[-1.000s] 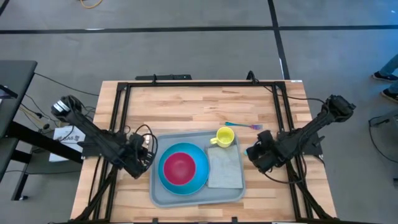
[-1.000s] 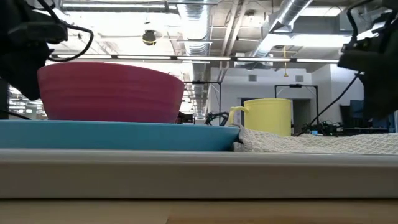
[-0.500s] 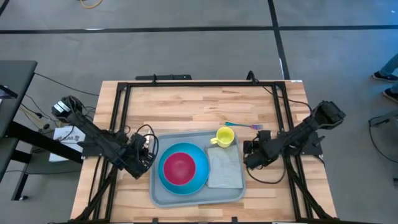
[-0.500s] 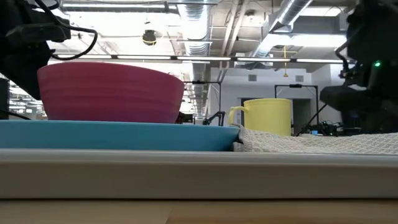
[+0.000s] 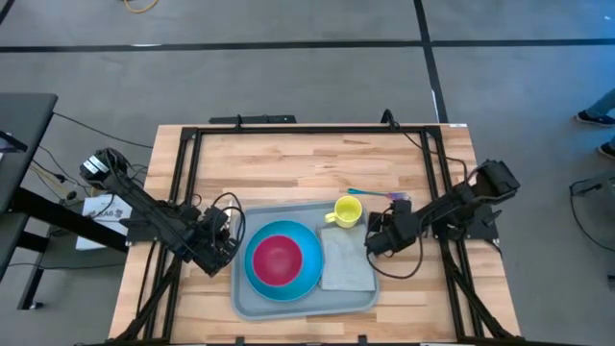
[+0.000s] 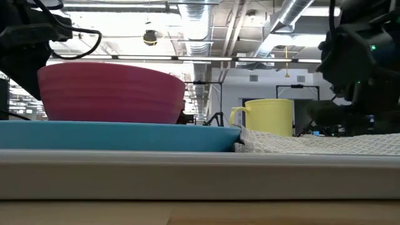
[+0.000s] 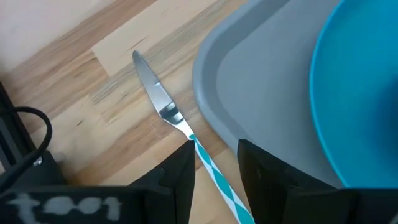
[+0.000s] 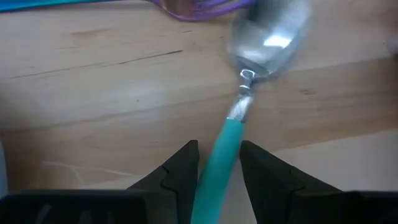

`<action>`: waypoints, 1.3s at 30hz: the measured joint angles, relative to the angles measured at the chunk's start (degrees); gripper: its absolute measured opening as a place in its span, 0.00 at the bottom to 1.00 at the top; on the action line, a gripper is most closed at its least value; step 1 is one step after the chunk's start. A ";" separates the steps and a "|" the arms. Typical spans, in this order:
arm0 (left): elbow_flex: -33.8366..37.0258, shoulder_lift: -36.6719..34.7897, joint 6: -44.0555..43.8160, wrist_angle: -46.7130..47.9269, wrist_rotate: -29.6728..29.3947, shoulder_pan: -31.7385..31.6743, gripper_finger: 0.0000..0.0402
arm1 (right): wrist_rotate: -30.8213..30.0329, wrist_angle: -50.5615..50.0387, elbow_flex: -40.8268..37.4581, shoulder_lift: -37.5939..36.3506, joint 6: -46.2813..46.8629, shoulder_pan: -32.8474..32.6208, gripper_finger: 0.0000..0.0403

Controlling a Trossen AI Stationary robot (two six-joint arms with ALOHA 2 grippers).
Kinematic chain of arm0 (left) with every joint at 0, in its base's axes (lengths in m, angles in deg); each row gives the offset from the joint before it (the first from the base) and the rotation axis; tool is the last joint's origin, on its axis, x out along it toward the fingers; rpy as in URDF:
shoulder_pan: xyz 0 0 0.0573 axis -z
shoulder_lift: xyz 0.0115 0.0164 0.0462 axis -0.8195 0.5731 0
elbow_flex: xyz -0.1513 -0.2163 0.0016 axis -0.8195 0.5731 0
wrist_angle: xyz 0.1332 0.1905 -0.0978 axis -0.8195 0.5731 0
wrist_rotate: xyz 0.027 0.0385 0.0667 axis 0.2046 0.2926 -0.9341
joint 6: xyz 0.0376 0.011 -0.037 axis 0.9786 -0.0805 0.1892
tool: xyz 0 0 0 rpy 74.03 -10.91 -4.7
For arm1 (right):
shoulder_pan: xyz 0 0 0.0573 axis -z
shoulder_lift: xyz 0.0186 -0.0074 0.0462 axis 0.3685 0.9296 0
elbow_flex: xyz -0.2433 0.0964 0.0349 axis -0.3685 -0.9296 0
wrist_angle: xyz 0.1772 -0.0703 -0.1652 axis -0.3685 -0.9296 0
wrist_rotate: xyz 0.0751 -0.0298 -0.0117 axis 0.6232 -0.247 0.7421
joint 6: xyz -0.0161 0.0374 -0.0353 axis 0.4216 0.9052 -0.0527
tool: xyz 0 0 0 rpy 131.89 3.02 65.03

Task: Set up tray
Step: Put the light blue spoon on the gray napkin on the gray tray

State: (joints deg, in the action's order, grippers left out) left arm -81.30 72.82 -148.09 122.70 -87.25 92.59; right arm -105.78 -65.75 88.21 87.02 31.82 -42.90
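Observation:
The grey-blue tray (image 5: pixel 306 306) lies at the table's near middle. It carries a blue plate (image 5: pixel 309 274) with a pink bowl (image 5: pixel 279 258), a yellow mug (image 5: pixel 347 210) and a grey cloth (image 5: pixel 348 261). My left gripper (image 5: pixel 223 242) sits at the tray's left edge, part open above a knife (image 7: pixel 163 106) with a teal-and-white striped handle. My right gripper (image 5: pixel 373 242) hovers at the tray's right edge by the cloth, part open about a teal-handled spoon (image 8: pixel 266 37). The arms hide both utensils in the high view. My left gripper (image 7: pixel 216 180) has the knife's striped handle (image 7: pixel 211 168) well below its two empty fingers. The blade (image 7: pixel 152 84) lies on the wood beside the tray's rim (image 7: pixel 214 87). My right gripper (image 8: pixel 219 168) has the spoon's teal handle (image 8: pixel 221 146) between its two part-open fingers, which lie along it. The spoon's bowl (image 8: pixel 267 34) sticks out ahead, resting on the wood.
Another utensil with a teal handle and a purple end (image 5: pixel 377 194) lies on the wood just beyond the mug; its purple end (image 8: pixel 199 9) shows ahead of the spoon. Black frame rails (image 5: pixel 187 183) run along the table's sides and far edge. Bare wood (image 5: pixel 288 163) stretches beyond the tray.
My right gripper has shifted a little toward the table's left and come down by the tray's right edge near the cloth, to the spoon. The left arm and everything on the tray have kept still.

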 joint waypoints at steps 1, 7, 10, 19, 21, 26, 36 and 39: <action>0.00 0.00 0.50 0.01 0.01 0.00 0.28 | -0.29 0.03 0.00 0.71 0.01 -0.01 0.29; 0.00 0.00 2.29 0.00 -0.05 0.00 0.28 | -2.41 -0.44 0.21 2.95 -0.29 -0.37 0.27; 0.00 0.00 2.29 0.00 -0.09 0.00 0.28 | -3.67 -0.27 0.05 2.77 -0.48 -1.16 0.20; 0.02 0.00 2.01 -0.23 0.04 0.00 0.28 | -5.96 -0.96 -0.03 4.04 -2.59 -4.70 0.09; 0.04 0.00 1.96 -0.25 0.24 0.00 0.28 | -6.24 -1.18 0.17 4.10 -2.55 -6.27 0.09; 0.04 0.00 0.66 -0.27 0.51 0.00 0.28 | -6.52 -5.34 2.35 4.35 0.63 -11.54 0.09; 0.07 0.00 -0.72 -0.44 1.67 0.00 0.28 | -9.16 -9.17 9.49 4.24 2.63 -20.16 0.09; 0.07 0.00 -0.75 -0.86 1.77 0.01 0.28 | -11.47 -9.48 12.59 4.21 2.48 -21.96 0.09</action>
State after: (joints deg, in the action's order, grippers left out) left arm -81.23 72.82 -148.84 121.84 -85.48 92.60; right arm -117.26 -75.23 100.80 91.23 34.29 -64.86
